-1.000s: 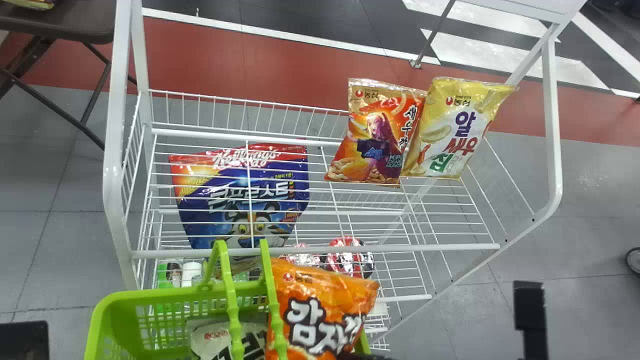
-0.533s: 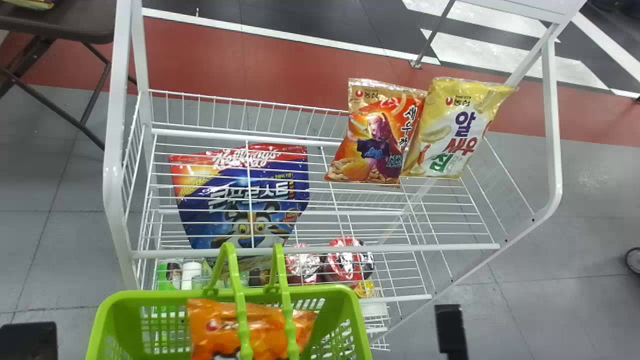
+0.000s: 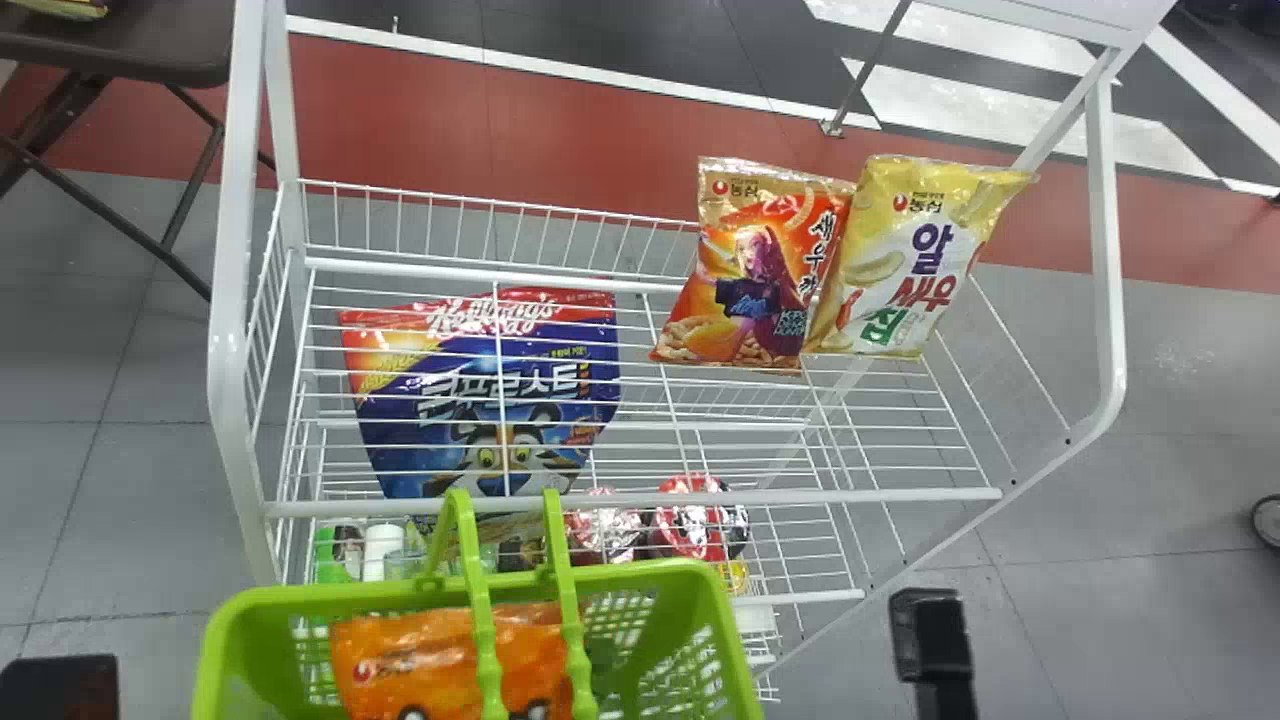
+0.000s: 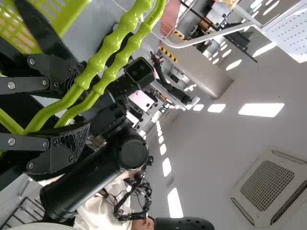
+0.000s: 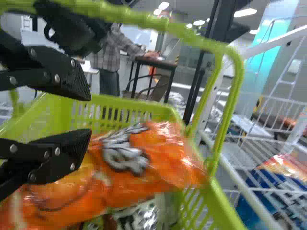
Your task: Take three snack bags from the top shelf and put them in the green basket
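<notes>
The green basket [image 3: 400, 590] hangs at the head view's bottom edge, before the rack. In the left wrist view my left gripper [image 4: 79, 108] is shut on its handles [image 4: 112, 52]. An orange snack bag [image 3: 450, 655] lies in the basket under the handles. In the right wrist view my right gripper [image 5: 90, 114] stands open over this orange bag [image 5: 148, 158], and a dark-and-white bag [image 5: 139, 215] lies beneath it. On the top shelf, at the right, a red-orange snack bag [image 3: 755, 270] leans beside a yellow-and-white bag [image 3: 905, 260].
The white wire rack [image 3: 640, 497] has a front rail just behind the basket and a slanting post [image 3: 1105, 250] at the right. Below the top wires are a blue cereal bag [image 3: 480, 400] and red-lidded cups [image 3: 690, 520]. Black arm parts [image 3: 930, 640] flank the basket.
The orange bag has moved left and down, from over the basket's right side into it. The black right arm part has moved left overall. The basket has shifted slightly right.
</notes>
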`<state>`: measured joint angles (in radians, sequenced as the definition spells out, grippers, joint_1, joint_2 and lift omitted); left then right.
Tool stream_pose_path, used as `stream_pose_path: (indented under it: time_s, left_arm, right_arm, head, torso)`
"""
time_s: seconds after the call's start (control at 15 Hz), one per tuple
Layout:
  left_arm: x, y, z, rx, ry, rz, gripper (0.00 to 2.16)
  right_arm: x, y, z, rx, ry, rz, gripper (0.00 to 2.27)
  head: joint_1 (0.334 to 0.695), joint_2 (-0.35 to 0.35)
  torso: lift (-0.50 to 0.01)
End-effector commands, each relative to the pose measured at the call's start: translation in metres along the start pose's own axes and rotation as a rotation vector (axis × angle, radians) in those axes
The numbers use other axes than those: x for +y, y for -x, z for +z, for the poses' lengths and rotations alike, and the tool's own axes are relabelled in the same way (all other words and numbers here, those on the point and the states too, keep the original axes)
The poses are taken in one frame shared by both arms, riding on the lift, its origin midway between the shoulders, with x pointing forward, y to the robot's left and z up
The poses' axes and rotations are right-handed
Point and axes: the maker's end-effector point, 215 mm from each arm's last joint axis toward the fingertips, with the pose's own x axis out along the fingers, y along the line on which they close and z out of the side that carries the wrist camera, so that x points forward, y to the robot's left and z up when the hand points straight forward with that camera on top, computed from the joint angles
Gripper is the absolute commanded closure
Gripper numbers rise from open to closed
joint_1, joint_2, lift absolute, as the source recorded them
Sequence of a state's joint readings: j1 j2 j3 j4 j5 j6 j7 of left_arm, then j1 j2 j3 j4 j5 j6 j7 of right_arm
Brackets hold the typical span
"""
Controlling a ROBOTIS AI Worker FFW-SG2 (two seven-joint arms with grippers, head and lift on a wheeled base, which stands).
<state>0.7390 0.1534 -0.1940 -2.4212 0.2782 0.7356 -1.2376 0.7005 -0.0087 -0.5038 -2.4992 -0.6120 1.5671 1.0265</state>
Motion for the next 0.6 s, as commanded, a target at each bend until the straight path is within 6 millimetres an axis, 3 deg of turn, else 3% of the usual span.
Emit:
stream_pose_path:
  time_s: [0.0, 0.2, 0.33, 0.53]
  left_arm:
    - [-0.001, -0.004, -0.002, 0.007, -0.002, -0.001, 0.86]
    - [-0.002, -0.006, -0.003, 0.012, -0.004, 0.0, 0.86]
    - [-0.001, -0.006, -0.004, 0.018, -0.004, 0.003, 0.86]
    - [0.0, -0.004, -0.006, 0.032, -0.011, 0.003, 0.86]
  right_arm:
    - [0.0, 0.023, 0.023, -0.065, 0.037, -0.033, 0.06]
    - [-0.016, 0.049, 0.037, -0.114, 0.059, -0.129, 0.07]
    - [-0.019, 0.064, 0.1, -0.26, 0.337, -0.202, 0.07]
    - [-0.005, 0.08, 0.182, -0.463, 0.655, -0.309, 0.08]
  head:
    - [0.695, -0.35]
    - [0.695, -0.35]
    - [0.695, -0.35]
    - [0.695, -0.35]
  torso:
    - [-0.04]
    - [-0.04]
    - [-0.04]
    - [-0.04]
